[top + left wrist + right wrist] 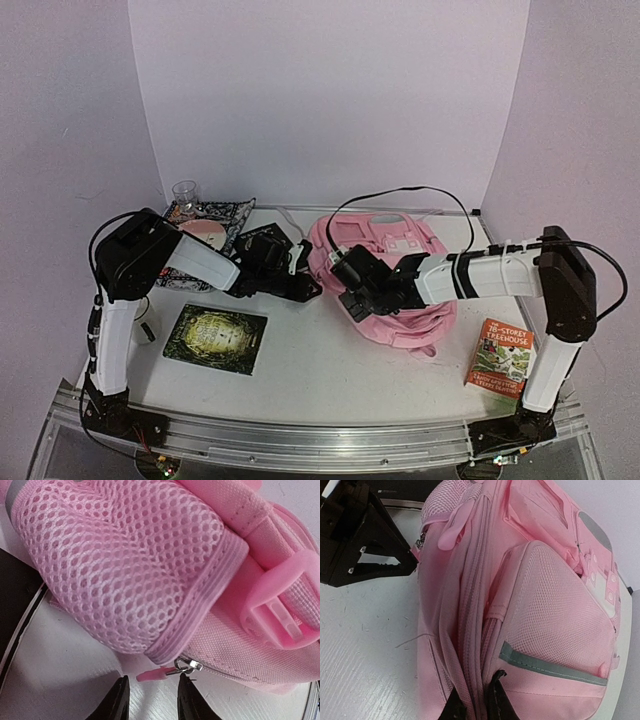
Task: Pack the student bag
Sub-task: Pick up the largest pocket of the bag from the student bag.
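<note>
The student bag (395, 265), a pale-pink backpack, lies flat at the table's middle right. My left gripper (306, 286) is at its left edge. In the left wrist view the gripper (151, 696) is open, and the small pink zipper pull (152, 674) and metal slider (188, 666) lie just ahead of its tips, under the mesh side pocket (125, 565). My right gripper (352, 296) is on the bag's near left side. In the right wrist view it (472, 704) is shut on a fold of the bag's zipper seam (472, 645). The left gripper (365, 540) also shows there, black, at upper left.
A dark green book (215, 338) lies at front left. A "78-Storey Treehouse" book (500, 358) lies at front right. A clear glass (185, 192), a patterned book with a disc (212, 222) and a black item (262, 240) sit at back left. A black cable (400, 195) arcs over the bag.
</note>
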Robot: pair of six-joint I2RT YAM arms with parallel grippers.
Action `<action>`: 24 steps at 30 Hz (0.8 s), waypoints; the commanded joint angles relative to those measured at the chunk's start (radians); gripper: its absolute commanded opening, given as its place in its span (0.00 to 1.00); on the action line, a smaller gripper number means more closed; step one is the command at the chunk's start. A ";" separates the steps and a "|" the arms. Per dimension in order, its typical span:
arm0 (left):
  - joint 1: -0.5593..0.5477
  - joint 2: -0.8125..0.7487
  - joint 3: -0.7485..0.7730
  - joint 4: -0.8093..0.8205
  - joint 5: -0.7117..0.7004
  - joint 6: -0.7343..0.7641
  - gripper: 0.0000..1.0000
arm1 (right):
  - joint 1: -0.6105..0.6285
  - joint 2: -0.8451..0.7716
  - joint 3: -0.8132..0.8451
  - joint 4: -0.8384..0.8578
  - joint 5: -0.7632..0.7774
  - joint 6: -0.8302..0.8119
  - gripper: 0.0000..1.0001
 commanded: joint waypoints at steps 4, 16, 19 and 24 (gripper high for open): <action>-0.006 0.016 0.015 0.089 0.030 0.024 0.28 | -0.003 -0.058 0.013 0.067 -0.008 0.008 0.00; -0.006 -0.002 -0.011 0.112 0.017 0.010 0.00 | -0.015 -0.048 0.010 0.069 -0.008 0.014 0.00; -0.009 -0.019 -0.038 0.112 0.031 -0.019 0.00 | -0.021 -0.049 0.011 0.069 0.005 0.021 0.00; -0.035 -0.087 -0.127 0.111 0.060 -0.081 0.00 | -0.040 -0.037 0.022 0.065 0.041 0.060 0.00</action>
